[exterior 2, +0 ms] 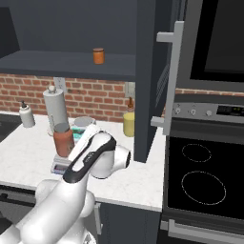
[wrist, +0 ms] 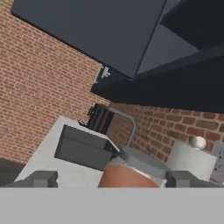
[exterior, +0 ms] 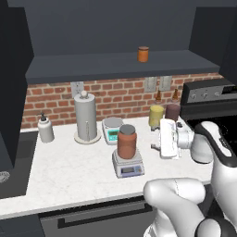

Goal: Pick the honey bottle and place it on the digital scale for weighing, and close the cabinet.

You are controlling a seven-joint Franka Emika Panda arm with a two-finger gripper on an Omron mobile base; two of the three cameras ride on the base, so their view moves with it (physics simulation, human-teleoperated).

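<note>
The honey bottle [exterior: 127,142] stood upright on the digital scale [exterior: 128,165], mid-front of the white surface [exterior: 69,171]; its grey lid was on. In the right base view the same bottle [exterior 2: 64,138] sat on the scale [exterior 2: 60,165], partly behind the arm. The gripper [exterior: 156,141] was just right of the bottle, level w/ its body, pointing left toward it. In the hand view the gripper [wrist: 111,179] had its jaws spread wide, one tip each side of the bottle [wrist: 127,175], w/ a gap showing on both sides, so nothing was pinched.

The cabinet [exterior 2: 145,71] was open: one dark door stuck out edge-on toward the camera in the right base view, its silver bar handle [exterior 2: 172,76] facing the stove [exterior 2: 205,181]. Inside, on the cabinet shelf [exterior: 92,65], a small orange jar [exterior: 143,54] stood alone.

Behind the scale were a second scale w/ round plate [exterior: 112,129], a paper towel roll [exterior: 85,118] to its left & a soap dispenser [exterior: 45,128] further left, near the sink edge. A yellow canister [exterior: 156,116] & a dark brown one [exterior: 172,112] stood by the brick backsplash [exterior: 120,95], behind the gripper.
</note>
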